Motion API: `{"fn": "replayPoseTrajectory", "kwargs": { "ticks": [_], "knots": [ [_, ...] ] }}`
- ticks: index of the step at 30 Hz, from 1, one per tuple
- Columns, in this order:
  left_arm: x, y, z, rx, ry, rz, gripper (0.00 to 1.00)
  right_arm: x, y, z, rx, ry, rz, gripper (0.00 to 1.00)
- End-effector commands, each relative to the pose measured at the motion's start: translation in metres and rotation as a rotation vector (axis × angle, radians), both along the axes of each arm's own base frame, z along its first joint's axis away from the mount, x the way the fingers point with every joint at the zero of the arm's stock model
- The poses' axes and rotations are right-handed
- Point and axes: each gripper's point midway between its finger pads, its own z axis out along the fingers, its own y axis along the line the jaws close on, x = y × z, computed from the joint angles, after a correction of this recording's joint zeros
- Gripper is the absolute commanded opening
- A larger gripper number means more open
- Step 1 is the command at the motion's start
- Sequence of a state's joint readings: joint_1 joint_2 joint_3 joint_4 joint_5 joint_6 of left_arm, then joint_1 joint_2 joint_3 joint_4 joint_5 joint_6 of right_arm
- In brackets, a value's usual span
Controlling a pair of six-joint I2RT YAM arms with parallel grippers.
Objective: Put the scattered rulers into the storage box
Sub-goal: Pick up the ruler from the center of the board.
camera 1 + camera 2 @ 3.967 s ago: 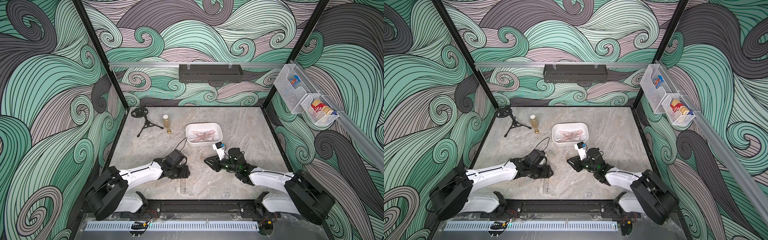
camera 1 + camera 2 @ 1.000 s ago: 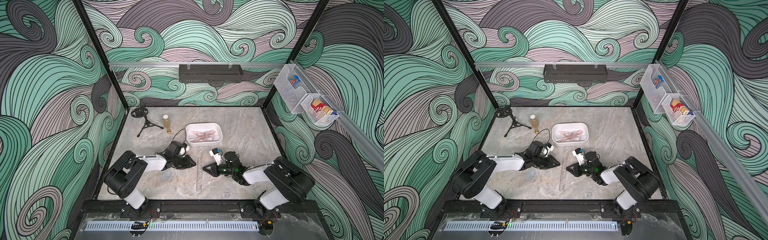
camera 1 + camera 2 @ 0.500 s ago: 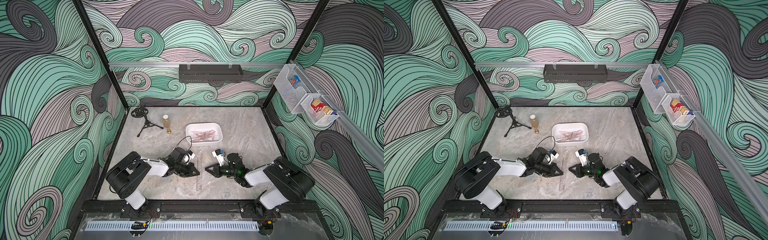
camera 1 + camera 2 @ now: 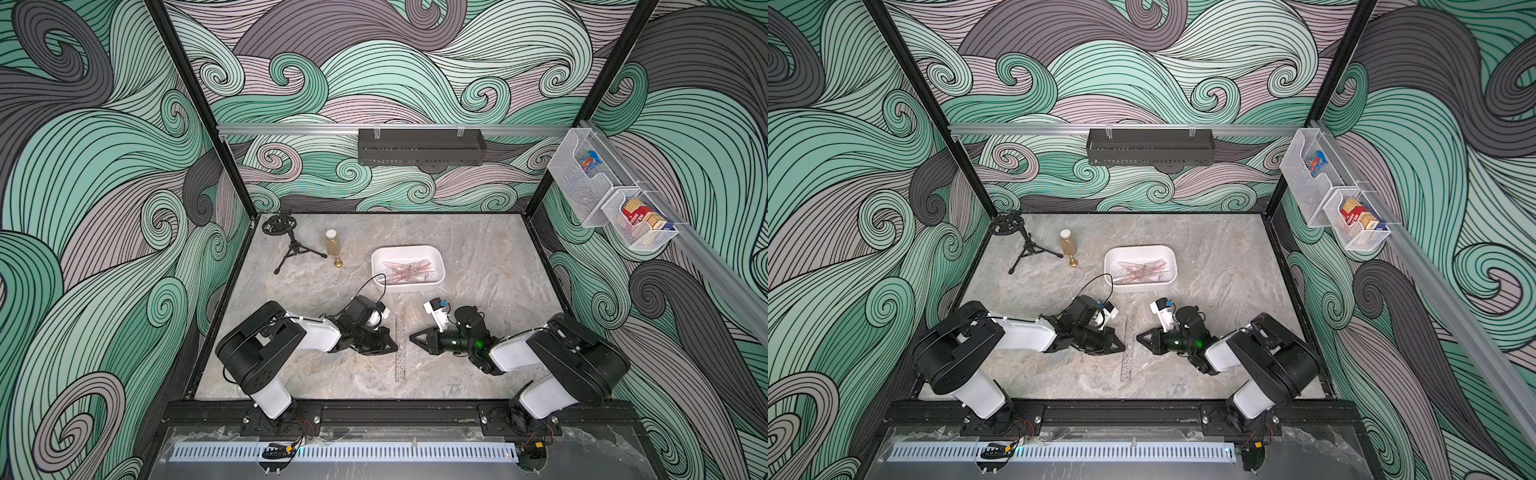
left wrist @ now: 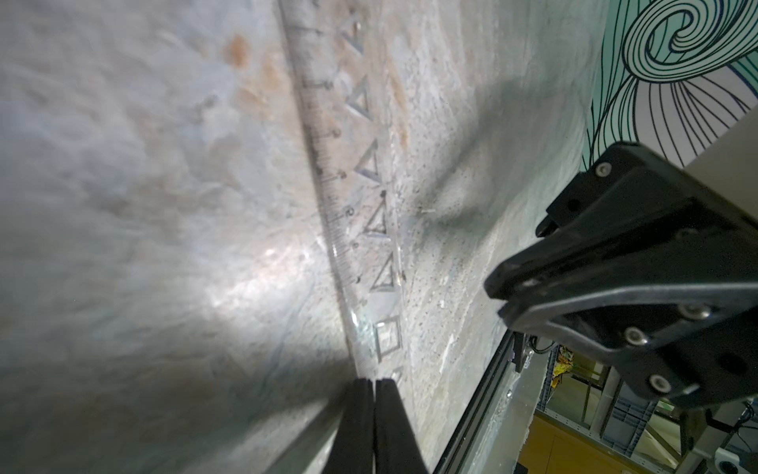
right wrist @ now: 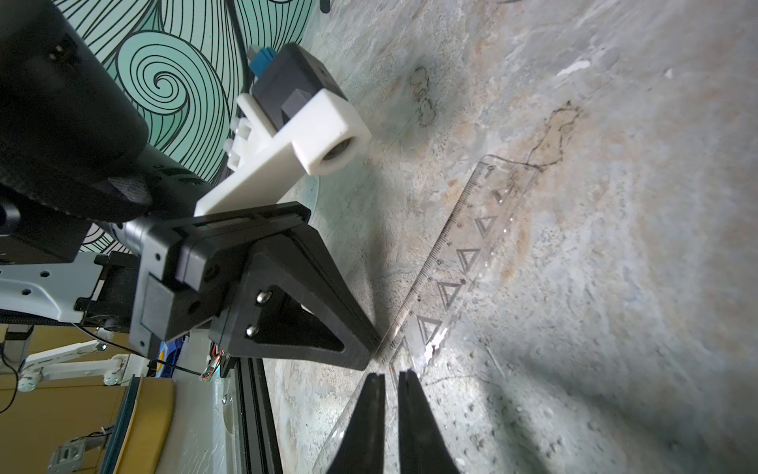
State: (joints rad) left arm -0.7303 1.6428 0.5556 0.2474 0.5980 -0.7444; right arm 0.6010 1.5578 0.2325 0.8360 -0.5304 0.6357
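Wave-patterned walls in green and mauve closed in a grey, stone-look table [image 4: 490, 266]. Toward the back of it sat the white storage box [image 4: 407, 248], upright and open-topped, with a heap of pinkish rulers [image 4: 409, 269] lying crisscross inside.

One clear ruler [image 4: 401, 368] lay flat on the table outside the box, nearer the front and well apart from it, between the two arms. The left gripper [image 4: 394, 350] had its jaws pressed together, the tips against that ruler's edge. From the left wrist view I could not tell whether they pinched it. The right gripper [image 4: 411, 336] faced it from the other side, its jaws drawn to a thin slit and its tips right at the ruler.

On the back wall hung a long black perforated tray [image 4: 419, 147]; I could not see into it. Two white mesh baskets hung on the right wall. The farther basket [image 4: 573, 195] held a blue and red packet [image 4: 589, 161], and the nearer basket [image 4: 648, 243] held red and yellow cartons [image 4: 640, 216]. Near the back left corner stood a small capped bottle [image 4: 331, 245] with amber contents, beside a little black tripod [image 4: 291, 245].
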Motion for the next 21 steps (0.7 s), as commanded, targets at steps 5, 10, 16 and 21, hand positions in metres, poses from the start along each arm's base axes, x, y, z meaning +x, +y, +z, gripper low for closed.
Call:
{"fn": "replayPoseTrajectory", "kwargs": {
  "ticks": [5,10,16,21],
  "knots": [
    [0.010,-0.009,0.018,-0.005,-0.071,0.002,0.11,-0.003,0.005,0.003,0.021,-0.003,0.023,0.13],
    [0.009,-0.009,0.007,0.020,-0.056,0.001,0.12,-0.004,0.006,0.003,0.021,-0.002,0.027,0.13],
    [0.007,-0.007,0.000,0.036,-0.044,0.001,0.11,-0.005,0.005,0.001,0.015,0.005,0.027,0.13],
    [0.007,-0.004,-0.004,0.050,-0.045,0.008,0.11,-0.004,0.005,-0.001,0.006,0.013,0.024,0.16]
  ]
}}
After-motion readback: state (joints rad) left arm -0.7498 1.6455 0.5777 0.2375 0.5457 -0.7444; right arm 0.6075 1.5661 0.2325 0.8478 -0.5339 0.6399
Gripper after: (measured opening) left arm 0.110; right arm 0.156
